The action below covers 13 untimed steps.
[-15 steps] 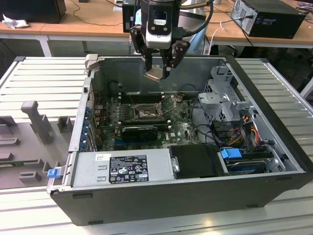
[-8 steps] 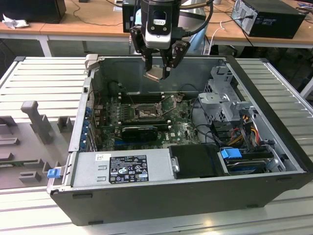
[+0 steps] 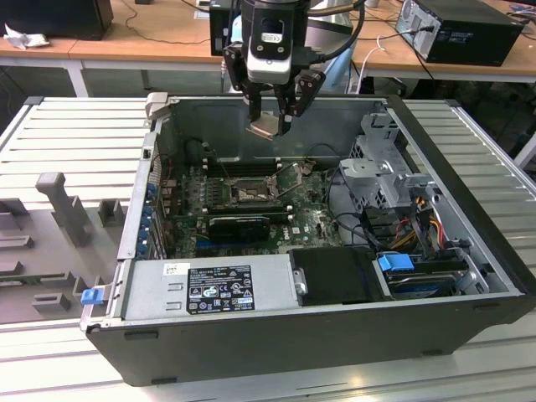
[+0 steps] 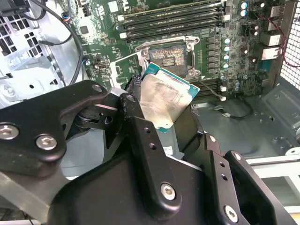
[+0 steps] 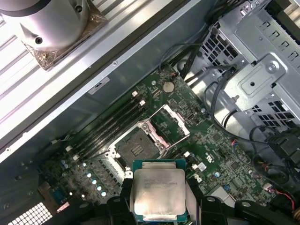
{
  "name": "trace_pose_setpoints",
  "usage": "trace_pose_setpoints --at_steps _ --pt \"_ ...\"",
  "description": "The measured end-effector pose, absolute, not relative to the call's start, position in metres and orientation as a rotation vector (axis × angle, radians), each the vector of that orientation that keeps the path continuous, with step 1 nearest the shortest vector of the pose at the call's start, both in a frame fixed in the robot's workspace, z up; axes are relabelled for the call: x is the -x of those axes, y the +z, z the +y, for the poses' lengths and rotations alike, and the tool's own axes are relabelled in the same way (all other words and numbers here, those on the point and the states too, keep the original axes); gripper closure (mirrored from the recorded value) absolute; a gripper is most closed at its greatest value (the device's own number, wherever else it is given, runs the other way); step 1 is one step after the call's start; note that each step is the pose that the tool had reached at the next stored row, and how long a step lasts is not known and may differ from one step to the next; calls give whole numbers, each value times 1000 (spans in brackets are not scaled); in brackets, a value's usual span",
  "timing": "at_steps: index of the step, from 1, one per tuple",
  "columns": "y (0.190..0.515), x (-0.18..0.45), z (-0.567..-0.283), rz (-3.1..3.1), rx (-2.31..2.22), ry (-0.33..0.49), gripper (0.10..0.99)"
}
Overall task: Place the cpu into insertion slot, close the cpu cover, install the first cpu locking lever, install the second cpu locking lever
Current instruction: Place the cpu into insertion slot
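My gripper (image 3: 270,124) hangs above the open computer case, shut on the cpu (image 3: 263,127), a flat silver-beige chip held tilted between the black fingers (image 4: 137,123). In both wrist views the cpu (image 5: 158,191) (image 4: 164,101) sits up in the air, well above the board. The insertion slot (image 3: 249,192) (image 5: 135,149) (image 4: 168,55) lies open on the green motherboard below the gripper, its contact field exposed. The cpu cover (image 5: 167,123) stands flipped up beside the slot on its hinge side.
Memory slots (image 3: 239,164) run behind the slot and a long black card (image 3: 239,224) lies in front of it. A power supply (image 3: 209,289) fills the case's near side. A drive cage (image 3: 387,172) and cable bundles (image 3: 423,218) sit at the exterior view's right.
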State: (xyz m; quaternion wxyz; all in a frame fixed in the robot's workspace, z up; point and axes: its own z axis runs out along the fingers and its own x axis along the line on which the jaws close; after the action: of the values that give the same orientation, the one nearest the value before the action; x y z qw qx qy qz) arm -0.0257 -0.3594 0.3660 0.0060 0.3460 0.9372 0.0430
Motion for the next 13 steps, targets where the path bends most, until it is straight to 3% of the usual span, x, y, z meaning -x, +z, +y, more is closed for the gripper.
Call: trace_pose_setpoints --at_steps 13 --pt "366 26 -359 2871 -1227 133 561"
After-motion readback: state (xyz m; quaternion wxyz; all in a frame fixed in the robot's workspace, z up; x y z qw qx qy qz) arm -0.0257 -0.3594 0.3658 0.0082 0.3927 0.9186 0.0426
